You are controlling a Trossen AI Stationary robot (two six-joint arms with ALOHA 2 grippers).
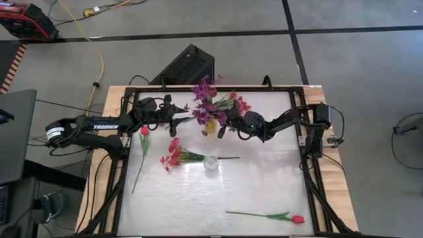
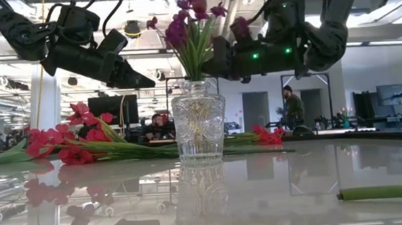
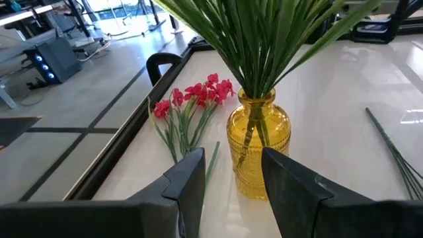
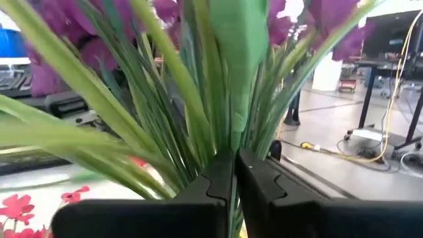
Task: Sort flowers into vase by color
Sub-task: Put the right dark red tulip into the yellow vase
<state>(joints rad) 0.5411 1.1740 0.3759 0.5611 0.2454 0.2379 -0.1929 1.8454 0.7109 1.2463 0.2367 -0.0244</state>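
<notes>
Ribbed amber glass vase (image 3: 258,142), left pincer (image 3: 231,173) open, right pincer (image 4: 234,173) pinching thin green stems (image 4: 225,86)

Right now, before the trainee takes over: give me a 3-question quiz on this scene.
1. True or false: the purple spray stands in the clear vase.
2. How many single tulips lie on the table? A one, B two, C three.
3. Fill in: the ___ hand is open.

Key:
1. False: it stands in the yellow vase.
2. B.
3. Left: the left hand is open, facing the yellow vase; the right hand is pinched on the purple spray's greenery.
</notes>
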